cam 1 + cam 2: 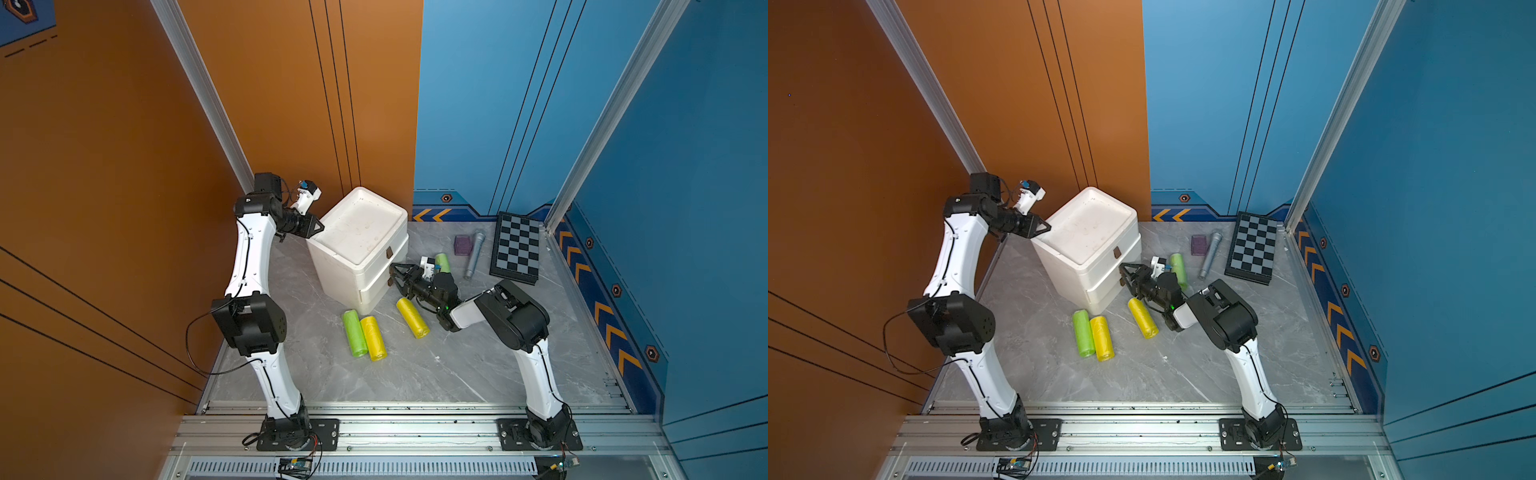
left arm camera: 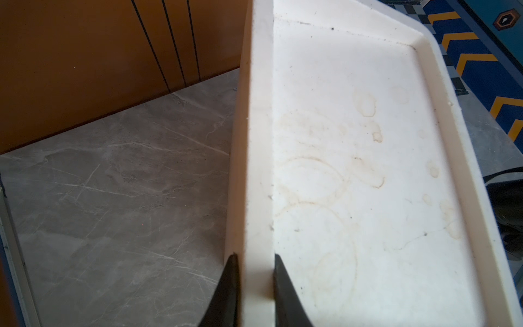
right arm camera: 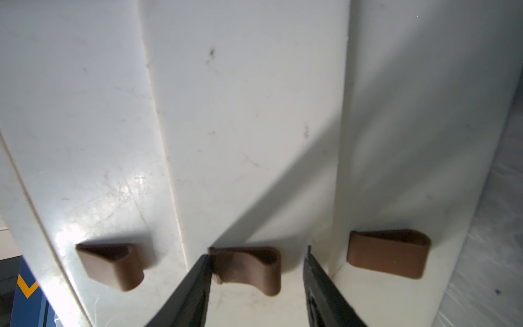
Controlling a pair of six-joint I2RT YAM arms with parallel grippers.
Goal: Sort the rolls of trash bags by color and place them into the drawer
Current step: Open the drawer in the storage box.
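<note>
- The white plastic drawer cabinet stands at the back of the grey marble-look tabletop, against the orange wall. Its 3 stacked drawers face the right arm and all 3 look shut, so I judge no roll is stored yet.
- The left gripper is clenched on the raised rim of the cabinet's top, on the side away from the drawer fronts. 1 finger sits outside the rim and 1 inside, and it appears to brace the cabinet.
- The right gripper is up against the cabinet's drawer fronts with its jaws parted, grasping nothing.
- 4 rolls of trash bags show, all lying on the tabletop outside the cabinet.
  - A light green roll and a yellow roll lie touching, side by side, off the cabinet's near corner.
  - A 2nd yellow roll lies near the drawer fronts.
  - A 2nd green roll lies farther out from those fronts, partly hidden by the right wrist.
  - No pink roll is in view.
- The middle brown looped tab handle sits between the right fingers. 1 finger touches its edge and the other stands clear.
- The step in hand is opening the cabinet's middle drawer, and sorting has not begun. Next, the right jaws must pinch the tab and pull straight out from the cabinet front while the left holds. The soft tab may slip.
</note>
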